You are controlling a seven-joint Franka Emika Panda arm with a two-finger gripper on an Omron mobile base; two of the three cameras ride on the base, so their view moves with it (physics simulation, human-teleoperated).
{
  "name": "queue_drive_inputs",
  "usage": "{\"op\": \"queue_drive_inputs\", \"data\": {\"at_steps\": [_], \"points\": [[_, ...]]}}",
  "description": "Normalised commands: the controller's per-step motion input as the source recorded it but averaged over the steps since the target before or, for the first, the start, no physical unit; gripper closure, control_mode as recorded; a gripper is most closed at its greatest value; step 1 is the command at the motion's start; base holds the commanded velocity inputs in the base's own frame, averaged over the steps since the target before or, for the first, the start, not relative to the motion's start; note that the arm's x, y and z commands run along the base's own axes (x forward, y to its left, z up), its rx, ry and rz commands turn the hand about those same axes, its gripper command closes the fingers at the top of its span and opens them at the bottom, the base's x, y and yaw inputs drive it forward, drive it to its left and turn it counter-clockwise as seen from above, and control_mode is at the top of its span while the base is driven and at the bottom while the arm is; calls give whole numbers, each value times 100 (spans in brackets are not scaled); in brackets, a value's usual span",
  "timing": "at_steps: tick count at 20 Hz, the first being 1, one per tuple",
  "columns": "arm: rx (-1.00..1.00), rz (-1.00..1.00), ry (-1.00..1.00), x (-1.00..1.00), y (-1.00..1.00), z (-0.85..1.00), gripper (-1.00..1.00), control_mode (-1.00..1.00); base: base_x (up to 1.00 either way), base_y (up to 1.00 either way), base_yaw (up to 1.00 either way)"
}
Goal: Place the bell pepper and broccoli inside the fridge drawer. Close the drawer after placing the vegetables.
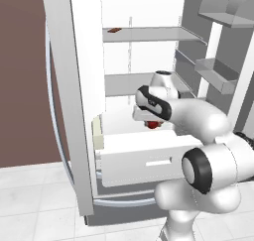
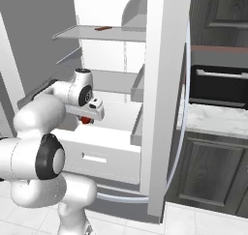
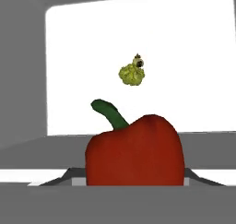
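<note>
the pincer (image 3: 134,184) is pinching the bell pepper (image 3: 134,151), its two fingers pressing on the red flanks low down, so the green stem is pointing up and slightly aside and the fruit is hanging steady below the hand. in the left base view the bell pepper (image 1: 154,124) is showing as a red patch just under the wrist, above the back part of the fridge drawer (image 1: 141,163), which is standing pulled out from the bottom of the open fridge (image 1: 87,86). the pepper is being carried high enough to pass over the drawer's front wall and then go down into the box, or so it seems; whether it is already over the open well i cannot tell.

the broccoli (image 3: 132,74) is lying beyond the pepper on a white floor, well apart from it, toward the far edge; it is probably resting inside the drawer already, which would leave the pepper as the last vegetable.

the drawer's front, with its small handle slot (image 1: 158,162), is facing the robot and staying clear for the closing push. a small reddish item (image 1: 114,30) is sitting on the upper shelf (image 1: 149,35), near its left edge.
</note>
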Motion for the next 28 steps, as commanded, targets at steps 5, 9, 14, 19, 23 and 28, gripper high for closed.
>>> {"op": "queue_drive_inputs", "data": {"at_steps": [5, 9, 14, 19, 23, 28], "points": [[-9, 1, 12, 43, 1, -29, 100, -100, 0, 0, 0], [-8, 1, 7, 21, 0, -43, 100, -100, 0, 0, 0], [-2, 2, 4, 6, 0, -54, 100, -100, 0, 0, 0], [0, 4, 1, 1, 0, -37, 100, -100, 0, 0, 0], [0, 10, 0, 0, 0, -25, 100, -100, 0, 0, 0], [0, 9, 0, 0, 0, -31, 100, -100, 0, 0, 0]]}}
